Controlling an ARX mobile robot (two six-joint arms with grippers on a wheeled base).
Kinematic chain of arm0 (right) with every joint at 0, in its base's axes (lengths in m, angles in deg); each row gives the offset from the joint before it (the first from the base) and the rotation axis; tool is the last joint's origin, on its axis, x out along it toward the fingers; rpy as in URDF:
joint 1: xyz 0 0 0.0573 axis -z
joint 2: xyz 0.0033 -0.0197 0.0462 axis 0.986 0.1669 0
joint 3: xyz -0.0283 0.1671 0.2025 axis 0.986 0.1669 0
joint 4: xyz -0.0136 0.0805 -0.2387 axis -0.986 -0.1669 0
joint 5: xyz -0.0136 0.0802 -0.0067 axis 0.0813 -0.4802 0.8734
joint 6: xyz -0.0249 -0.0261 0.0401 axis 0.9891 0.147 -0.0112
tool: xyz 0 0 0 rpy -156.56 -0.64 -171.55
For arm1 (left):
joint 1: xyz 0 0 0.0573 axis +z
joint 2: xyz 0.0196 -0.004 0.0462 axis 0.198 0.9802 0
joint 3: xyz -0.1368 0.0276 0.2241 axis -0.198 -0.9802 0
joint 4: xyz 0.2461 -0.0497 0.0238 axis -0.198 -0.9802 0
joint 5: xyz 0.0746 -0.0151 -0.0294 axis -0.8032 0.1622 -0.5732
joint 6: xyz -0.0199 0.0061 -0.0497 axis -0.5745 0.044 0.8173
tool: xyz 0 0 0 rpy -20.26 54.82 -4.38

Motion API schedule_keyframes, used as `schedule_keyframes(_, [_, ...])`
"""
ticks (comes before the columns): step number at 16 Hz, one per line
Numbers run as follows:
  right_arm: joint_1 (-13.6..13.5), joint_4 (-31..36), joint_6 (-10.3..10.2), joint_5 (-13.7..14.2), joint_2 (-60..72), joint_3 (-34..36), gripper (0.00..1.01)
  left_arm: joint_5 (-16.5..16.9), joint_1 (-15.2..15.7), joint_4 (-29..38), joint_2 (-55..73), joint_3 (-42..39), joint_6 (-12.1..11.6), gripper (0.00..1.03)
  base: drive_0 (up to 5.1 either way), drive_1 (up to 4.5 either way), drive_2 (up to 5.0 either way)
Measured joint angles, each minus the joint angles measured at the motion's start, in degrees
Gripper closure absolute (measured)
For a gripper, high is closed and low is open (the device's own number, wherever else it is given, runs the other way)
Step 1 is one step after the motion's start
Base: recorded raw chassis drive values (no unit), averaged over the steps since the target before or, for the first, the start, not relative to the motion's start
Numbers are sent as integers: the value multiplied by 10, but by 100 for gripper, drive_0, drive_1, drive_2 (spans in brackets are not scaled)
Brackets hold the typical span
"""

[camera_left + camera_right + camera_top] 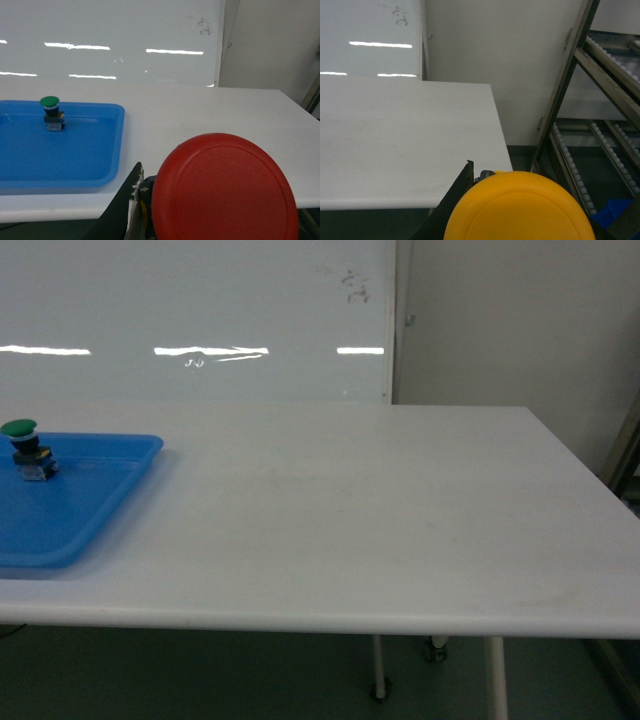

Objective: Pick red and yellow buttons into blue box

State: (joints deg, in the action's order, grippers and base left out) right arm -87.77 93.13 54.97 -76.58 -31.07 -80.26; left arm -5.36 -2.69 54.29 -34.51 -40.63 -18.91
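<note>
From the head camera only the white table [380, 520] shows, with a shallow blue tray [90, 510] at its left edge holding a green button [28, 448]; neither arm is in sight. The left wrist camera has the red button [225, 190] filling its near right corner, its cap facing the lens, pinched in the left gripper [142, 200], whose dark finger [125, 205] shows just left of the cap. The right wrist camera shows the yellow button [520, 210] likewise gripped by the right gripper [475, 195] off the table's right end, beside a roller rack [600, 100].

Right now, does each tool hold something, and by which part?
Left tool: the red button, gripped somewhere under its cap. Right tool: the yellow button, likewise. The exact contact is hidden by the caps.
</note>
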Motion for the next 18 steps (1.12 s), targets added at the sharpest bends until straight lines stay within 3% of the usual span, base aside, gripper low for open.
schedule_keyframes(8, [0, 0, 0, 0, 0, 0, 73, 0, 0, 1, 0, 0, 0, 68, 502, -239, -239])
schedule_keyframes(18, [0, -1, 0, 0, 0, 0, 73, 0, 0, 0, 0, 0, 0, 68, 462, -380, -109])
